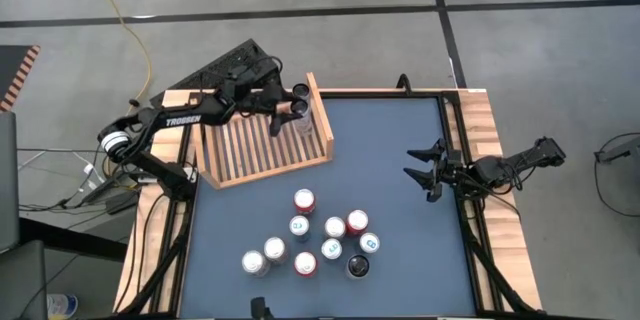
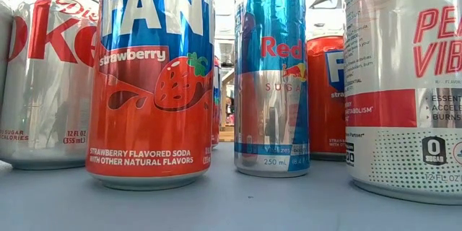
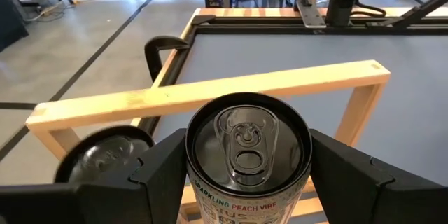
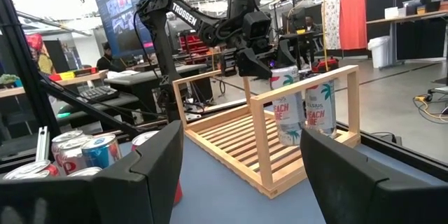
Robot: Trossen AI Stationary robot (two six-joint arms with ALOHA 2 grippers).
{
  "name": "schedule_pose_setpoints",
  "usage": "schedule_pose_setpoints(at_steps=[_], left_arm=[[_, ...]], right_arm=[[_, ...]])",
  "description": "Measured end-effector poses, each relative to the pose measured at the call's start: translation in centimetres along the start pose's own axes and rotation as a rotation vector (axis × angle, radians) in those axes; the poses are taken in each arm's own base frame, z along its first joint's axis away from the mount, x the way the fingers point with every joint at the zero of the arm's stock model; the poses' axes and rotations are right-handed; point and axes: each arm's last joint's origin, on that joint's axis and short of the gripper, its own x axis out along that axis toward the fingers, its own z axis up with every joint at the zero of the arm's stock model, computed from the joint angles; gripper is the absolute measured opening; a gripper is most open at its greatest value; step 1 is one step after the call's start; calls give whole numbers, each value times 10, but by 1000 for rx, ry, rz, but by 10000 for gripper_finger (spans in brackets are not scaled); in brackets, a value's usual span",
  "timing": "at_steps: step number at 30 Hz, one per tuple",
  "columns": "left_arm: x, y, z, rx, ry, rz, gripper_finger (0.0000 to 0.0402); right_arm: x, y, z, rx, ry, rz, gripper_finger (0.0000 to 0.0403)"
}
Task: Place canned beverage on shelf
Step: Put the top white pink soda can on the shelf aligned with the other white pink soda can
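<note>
The shelf (image 1: 255, 150), a light-wood slatted rack with raised boards, lies at the table's far left. My left gripper (image 1: 287, 110) reaches over the shelf's far right corner and is shut on a white peach canned beverage (image 4: 285, 105), which is upright. A second white can (image 4: 320, 110) stands on the slats right beside it; its top also shows in the left wrist view (image 3: 105, 157). My right gripper (image 1: 425, 170) waits open by the table's right edge with nothing between its fingers. My left gripper pinches the held can's upper wall (image 3: 203, 182), just under the rim, between its two fingers, one on each side. The fingers come nearly level from the table's far left. The can stays upright; whether its base rests on the slats cannot be told.
Several cans (image 1: 320, 240) stand grouped on the blue table top in the near middle and fill the low view. A black ridged box (image 1: 235, 65) lies beyond the shelf's far edge. Bare table top lies between the shelf and my right gripper.
</note>
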Motion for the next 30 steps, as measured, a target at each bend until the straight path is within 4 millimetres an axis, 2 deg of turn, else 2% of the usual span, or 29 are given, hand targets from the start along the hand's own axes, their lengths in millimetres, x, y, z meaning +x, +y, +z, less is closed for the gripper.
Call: schedule_pose_setpoints(at_steps=[7,16,30], left_arm=[[0,2,1,-17,15,-7,241],[20,8,-20,-80,58,-14,241],[21,12,-18,-60,60,-7,241]], right_arm=[[0,0,0,0,1,0,274],[0,0,0,0,0,0,274],[0,0,0,8,0,0,274]])
